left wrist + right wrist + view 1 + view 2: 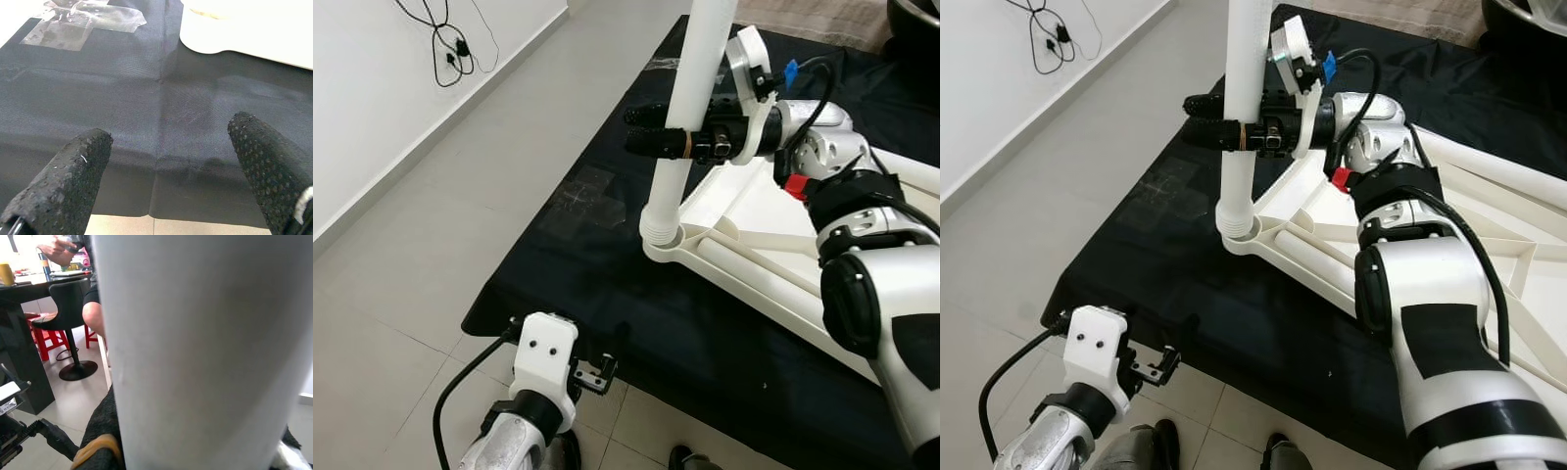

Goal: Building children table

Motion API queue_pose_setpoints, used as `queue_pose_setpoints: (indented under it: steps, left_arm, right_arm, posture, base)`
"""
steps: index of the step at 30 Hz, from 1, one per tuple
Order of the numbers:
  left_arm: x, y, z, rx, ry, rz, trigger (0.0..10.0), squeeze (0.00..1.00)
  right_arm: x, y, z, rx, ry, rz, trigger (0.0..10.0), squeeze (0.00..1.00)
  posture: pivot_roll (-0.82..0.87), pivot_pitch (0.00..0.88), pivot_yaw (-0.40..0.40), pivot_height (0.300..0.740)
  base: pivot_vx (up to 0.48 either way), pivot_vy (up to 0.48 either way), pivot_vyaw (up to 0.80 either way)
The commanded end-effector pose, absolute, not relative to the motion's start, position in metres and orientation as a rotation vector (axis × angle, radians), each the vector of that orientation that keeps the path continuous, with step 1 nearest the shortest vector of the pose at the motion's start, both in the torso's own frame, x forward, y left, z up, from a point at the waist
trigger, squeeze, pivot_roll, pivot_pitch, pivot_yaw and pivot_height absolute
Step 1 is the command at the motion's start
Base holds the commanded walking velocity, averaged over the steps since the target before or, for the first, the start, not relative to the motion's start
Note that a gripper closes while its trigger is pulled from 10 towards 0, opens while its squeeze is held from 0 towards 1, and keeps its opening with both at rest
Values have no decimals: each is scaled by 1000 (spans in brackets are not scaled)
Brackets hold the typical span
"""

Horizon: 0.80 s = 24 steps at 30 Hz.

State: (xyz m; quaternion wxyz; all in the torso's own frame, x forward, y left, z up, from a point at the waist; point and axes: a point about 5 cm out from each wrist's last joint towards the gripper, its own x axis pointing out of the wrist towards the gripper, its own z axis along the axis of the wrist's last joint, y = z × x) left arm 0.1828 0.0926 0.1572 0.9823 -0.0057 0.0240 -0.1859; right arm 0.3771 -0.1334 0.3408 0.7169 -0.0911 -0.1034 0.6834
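While the leg stands in its socket, notes by item:

Step in hand: fitting a white table leg [690, 117] into the corner socket [663, 238] of the overturned white tabletop [744, 220]; judged to be the seating or screwing-in stage, since the leg's ribbed lower end sits at the socket mouth.

Table leg: upright, slightly tilted, running from centre frame up past the top edge in both eye views.

Tabletop: underside up, ribs showing, lying on a black mat [607, 294] that covers the centre and right of the frame over pale floor tiles [431, 225].

Right gripper [656, 140]: at upper centre, black fingers pinched across the leg partway up its length; the right wrist view looks straight onto the leg's white surface.

Left gripper [166, 171]: at lower left of the eye views, over the near edge of the mat; fingers spread wide, holding nothing, well apart from the tabletop corner.

Background: a cable [445, 39] against the white wall at upper left; in the right wrist view a person is beside a black stool [68, 328] at a dark counter.

Next move, judgement: bring the leg plumb over the socket, then press or twist it home. The left gripper could steady the tabletop corner so it does not slide.

Risk: a tilted leg may bind in the socket.
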Motion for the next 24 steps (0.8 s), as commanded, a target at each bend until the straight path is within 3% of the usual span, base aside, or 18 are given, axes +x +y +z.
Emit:
queue_pose_setpoints:
  steps: [1, 17, 24]
  left_arm:
    - [181, 93, 152, -12, 85, -381, 10000, 0]
    - [180, 93, 151, -11, 87, -387, 10000, 0]
    - [180, 94, 150, -7, 91, -391, 10000, 0]
  right_arm:
    - [376, -139, 339, -200, -223, 1530, 10000, 0]
    - [376, -151, 331, -257, -168, 1500, 10000, 0]
    - [374, -144, 325, -246, -166, 1532, 10000, 0]
  posture:
    - [118, 274, -20, 740]
    - [119, 270, -15, 740]
    - [121, 262, -11, 740]
  base:
    - [0, 0, 0]
    - [0, 0, 0]
    - [0, 0, 0]
